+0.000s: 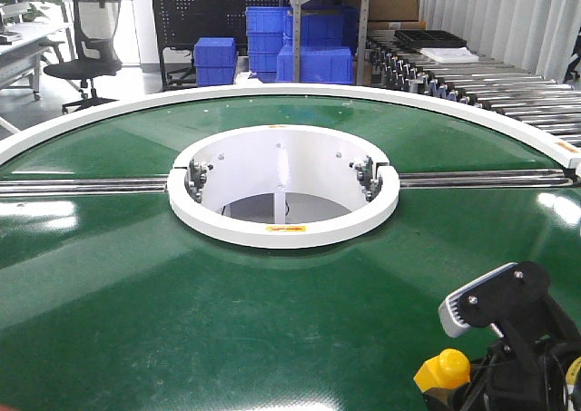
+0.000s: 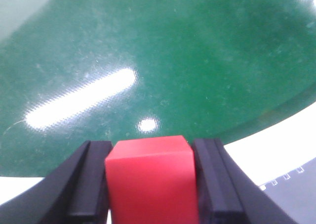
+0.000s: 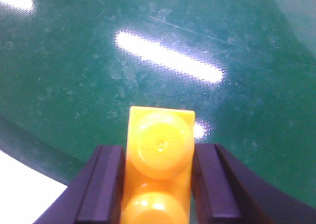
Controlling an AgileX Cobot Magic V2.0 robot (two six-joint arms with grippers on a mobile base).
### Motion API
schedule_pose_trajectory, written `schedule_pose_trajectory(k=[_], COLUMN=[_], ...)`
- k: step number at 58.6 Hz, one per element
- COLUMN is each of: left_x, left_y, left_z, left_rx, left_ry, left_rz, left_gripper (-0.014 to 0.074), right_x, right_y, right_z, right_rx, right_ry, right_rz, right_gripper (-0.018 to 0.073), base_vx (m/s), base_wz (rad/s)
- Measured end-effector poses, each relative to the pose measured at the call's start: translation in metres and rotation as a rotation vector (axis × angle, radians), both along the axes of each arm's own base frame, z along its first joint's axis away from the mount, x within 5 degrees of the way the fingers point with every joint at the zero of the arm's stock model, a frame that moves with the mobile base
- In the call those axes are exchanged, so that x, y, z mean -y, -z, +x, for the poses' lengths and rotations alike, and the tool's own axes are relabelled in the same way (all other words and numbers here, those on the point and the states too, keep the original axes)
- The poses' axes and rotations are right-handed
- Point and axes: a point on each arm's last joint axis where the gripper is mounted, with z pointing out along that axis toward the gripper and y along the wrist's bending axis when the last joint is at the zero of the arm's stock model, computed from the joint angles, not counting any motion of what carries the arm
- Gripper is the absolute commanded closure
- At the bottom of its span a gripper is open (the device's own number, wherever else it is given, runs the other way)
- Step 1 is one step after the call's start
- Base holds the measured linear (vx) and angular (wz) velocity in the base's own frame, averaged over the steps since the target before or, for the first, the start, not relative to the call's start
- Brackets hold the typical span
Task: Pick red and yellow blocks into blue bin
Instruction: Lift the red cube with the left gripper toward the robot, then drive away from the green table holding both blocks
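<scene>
Left end effector (image 2: pixel 150 152) pinches the red cube (image 2: pixel 150 189) at the lower centre of its wrist view, the green desk (image 2: pixel 197 61) behind it; right end effector (image 3: pixel 158 155) clamps the yellow brick (image 3: pixel 159 135), studs facing the camera, at the front view's lower right; blue crates (image 1: pixel 313 57) stand stacked beyond the desk, upper centre.

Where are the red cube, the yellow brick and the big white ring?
red cube (image 2: pixel 150 182): left wrist view, on its front face.
yellow brick (image 3: pixel 160 147): right wrist view, on its fully visible round stud.
white ring (image 1: pixel 218 222): front view, on its near rim.
</scene>
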Motion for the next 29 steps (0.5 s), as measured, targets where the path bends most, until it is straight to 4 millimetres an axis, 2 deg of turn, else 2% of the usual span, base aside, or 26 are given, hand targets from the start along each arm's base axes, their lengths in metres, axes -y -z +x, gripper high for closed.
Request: schedule_pose_trajectory(k=[11, 29], left_x=[-0.006, -0.007], left_y=[-0.002, -0.001], left_z=[-0.016, -0.018], left_rx=[0.056, 0.045], left_ry=[0.0, 0.001], left_rz=[-0.022, -0.018], left_gripper=[0.0263, 0.0263], right_x=[0.0, 0.0], right_y=[0.0, 0.0], right_z=[0.0, 0.0], right_rx=[0.0, 0.0], right_ry=[0.0, 0.0], right_rz=[0.0, 0.0], right_gripper=[0.0368, 0.0368], base_vx=[0.0, 0.0], base_wz=[0.0, 0.0])
